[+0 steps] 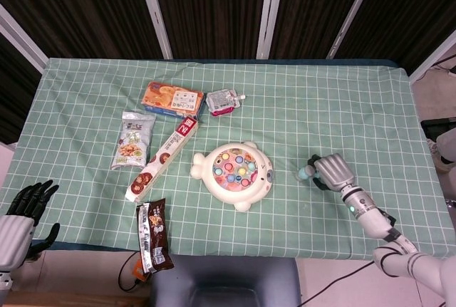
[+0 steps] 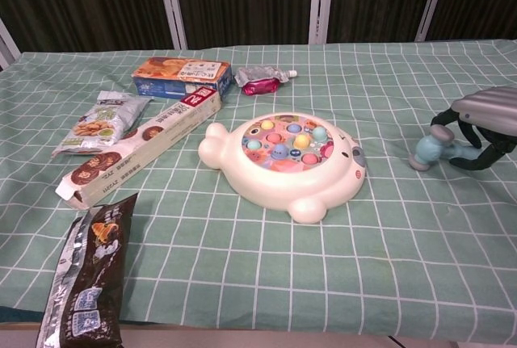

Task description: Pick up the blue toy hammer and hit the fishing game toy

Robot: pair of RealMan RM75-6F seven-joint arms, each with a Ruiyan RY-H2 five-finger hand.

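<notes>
Tablecloth (image 1: 342, 100) mint green with white grid. Fishing game toy (image 1: 233, 167) cream, dotted with pastel pink, yellow, blue and green pieces. Hammer (image 2: 428, 150) pale blue with a grey face. Right hand (image 1: 333, 172) silver-grey over black fingers; left hand (image 1: 28, 204) silver-white over black fingers. Biscuit box (image 1: 171, 99) orange and blue; pouch (image 1: 222, 100) silver and magenta; wrapper (image 1: 153, 234) dark brown.

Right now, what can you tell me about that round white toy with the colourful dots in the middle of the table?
The fishing game toy looks like glossy cream plastic, shaped like a plump animal with two ear-like bumps at one end and a rounded nub at the front. Its round top holds pastel pegs in pink, yellow, blue and green. It lies flat on the green checked tablecloth, with nothing else touching it.
</notes>
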